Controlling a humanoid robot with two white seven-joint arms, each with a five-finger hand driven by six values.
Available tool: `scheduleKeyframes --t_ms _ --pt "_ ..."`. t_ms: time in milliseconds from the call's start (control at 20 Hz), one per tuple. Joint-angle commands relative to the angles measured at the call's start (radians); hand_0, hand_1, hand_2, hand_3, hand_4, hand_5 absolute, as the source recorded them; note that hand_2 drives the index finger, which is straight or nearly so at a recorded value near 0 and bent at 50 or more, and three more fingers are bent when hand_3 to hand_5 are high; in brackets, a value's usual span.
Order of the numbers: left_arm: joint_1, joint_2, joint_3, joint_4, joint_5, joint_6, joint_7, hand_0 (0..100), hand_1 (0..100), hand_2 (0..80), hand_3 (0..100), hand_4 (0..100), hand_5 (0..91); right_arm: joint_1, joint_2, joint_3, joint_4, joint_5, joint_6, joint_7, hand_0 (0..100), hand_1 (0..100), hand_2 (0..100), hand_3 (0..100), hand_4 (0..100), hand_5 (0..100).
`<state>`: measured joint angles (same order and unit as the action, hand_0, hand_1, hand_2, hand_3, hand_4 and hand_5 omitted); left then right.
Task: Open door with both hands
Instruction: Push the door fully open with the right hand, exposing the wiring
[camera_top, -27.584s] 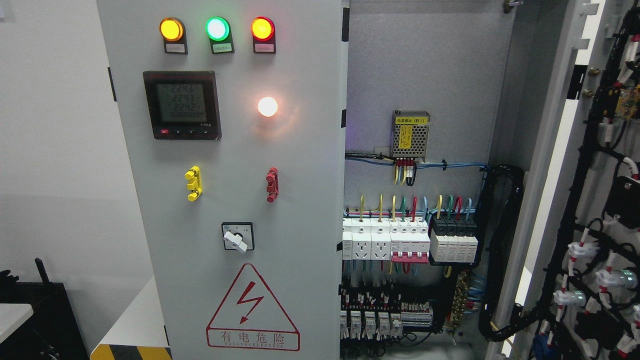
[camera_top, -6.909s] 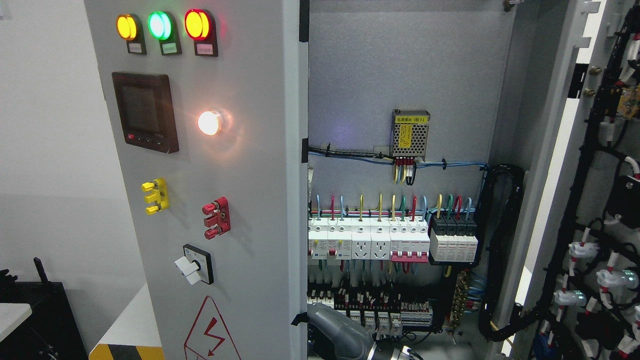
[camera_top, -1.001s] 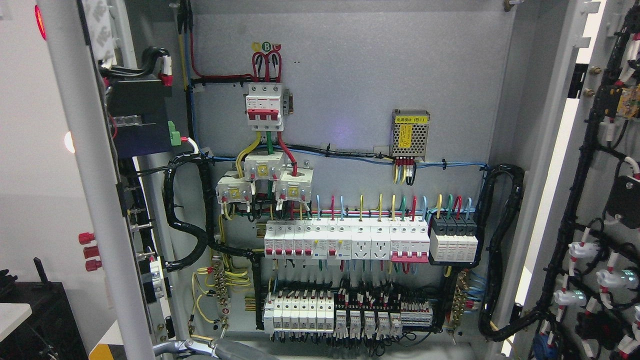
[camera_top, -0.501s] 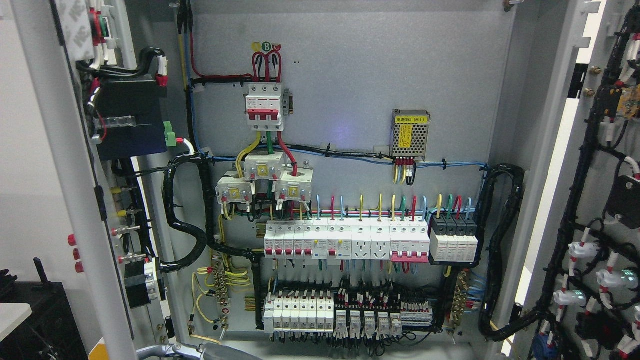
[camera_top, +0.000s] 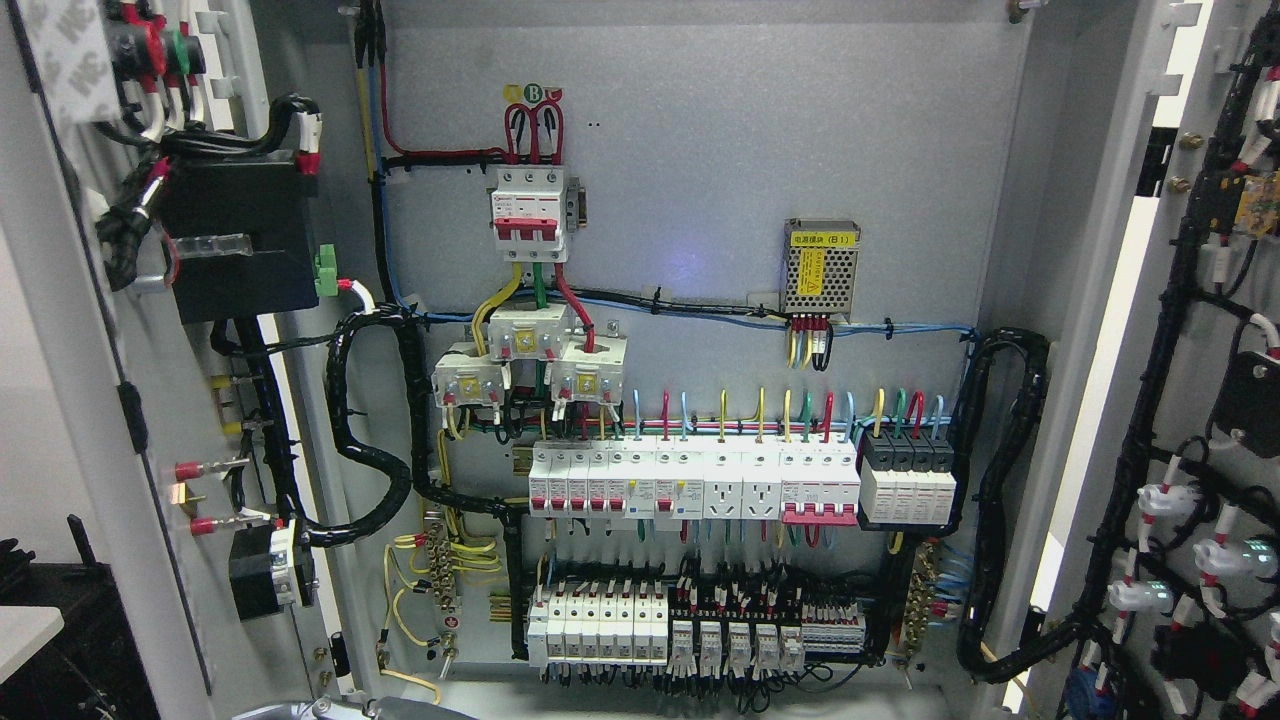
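The electrical cabinet stands with both doors swung wide. Its left door (camera_top: 70, 400) is turned out to the left, showing an inner face with a black meter housing (camera_top: 240, 240) and wiring. At the far right, the right door (camera_top: 1215, 340) is also open and carries a black wire harness. Between them the grey back panel (camera_top: 700, 150) and rows of white breakers (camera_top: 690, 480) are fully exposed. Only a thin grey sliver of my left arm (camera_top: 340, 710) shows at the bottom edge, below the left door; its hand is cut off. My right arm is out of sight.
A black cable loom (camera_top: 370, 420) runs from the left door into the cabinet. A small power supply (camera_top: 820, 265) is mounted at the upper right of the panel. Beyond the left door, at the lower left, stands dark equipment (camera_top: 50, 620).
The left door has swung further out to the left, exposing more of its wired inner face. My arm at the bottom edge has slid left and down, almost out of view.
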<state>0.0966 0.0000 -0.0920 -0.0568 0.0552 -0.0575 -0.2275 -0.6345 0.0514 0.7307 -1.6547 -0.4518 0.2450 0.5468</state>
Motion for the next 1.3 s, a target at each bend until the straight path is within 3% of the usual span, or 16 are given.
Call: scheduleKeyframes --t_ms 0,200,1252 --pt "0.0 -0.026 0.0 0.0 0.0 -0.001 0.0 12 39 0.0 0 0 0.0 -0.004 0.03 0.026 0.0 0.016 0.002 -0.001 60 0 10 32 22 23" --pt "0.0 -0.026 0.0 0.0 0.0 -0.001 0.0 12 39 0.0 0 0 0.0 -0.011 0.036 0.038 0.001 0.032 0.002 -0.03 60 0 10 31 22 23" --pt "0.0 -0.026 0.0 0.0 0.0 -0.001 0.0 12 39 0.0 0 0 0.0 -0.025 0.068 0.068 0.001 0.033 0.003 -0.08 61 0 8 30 21 21"
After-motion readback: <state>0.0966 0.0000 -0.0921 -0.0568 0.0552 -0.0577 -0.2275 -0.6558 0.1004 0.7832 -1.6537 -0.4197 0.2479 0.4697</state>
